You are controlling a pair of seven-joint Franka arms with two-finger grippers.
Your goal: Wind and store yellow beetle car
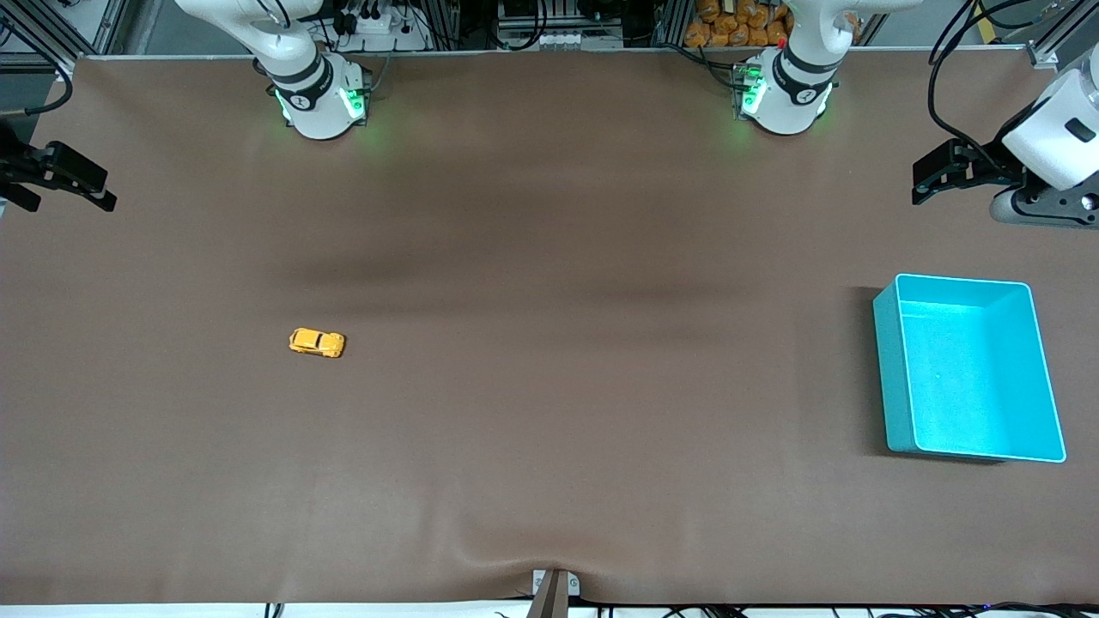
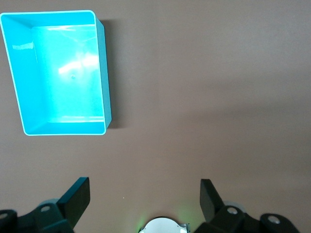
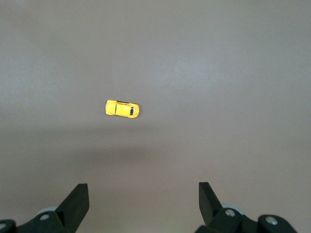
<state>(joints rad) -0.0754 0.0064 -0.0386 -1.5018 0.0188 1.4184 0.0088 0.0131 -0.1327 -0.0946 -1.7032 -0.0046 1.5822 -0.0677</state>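
Observation:
The yellow beetle car [image 1: 317,342] stands alone on the brown table toward the right arm's end; it also shows in the right wrist view [image 3: 122,108]. The turquoise bin [image 1: 893,378] is empty at the left arm's end and shows in the left wrist view [image 2: 102,73]. My right gripper [image 1: 64,190] hangs open and empty high over the table's edge at its own end, well apart from the car [image 3: 143,194]. My left gripper [image 1: 962,172] hangs open and empty over the table beside the bin [image 2: 145,194].
Both arm bases [image 1: 318,99] [image 1: 781,94] stand along the table's far edge. A small metal clamp [image 1: 554,592] sits at the table's near edge. The brown cloth has a slight ripple near that clamp.

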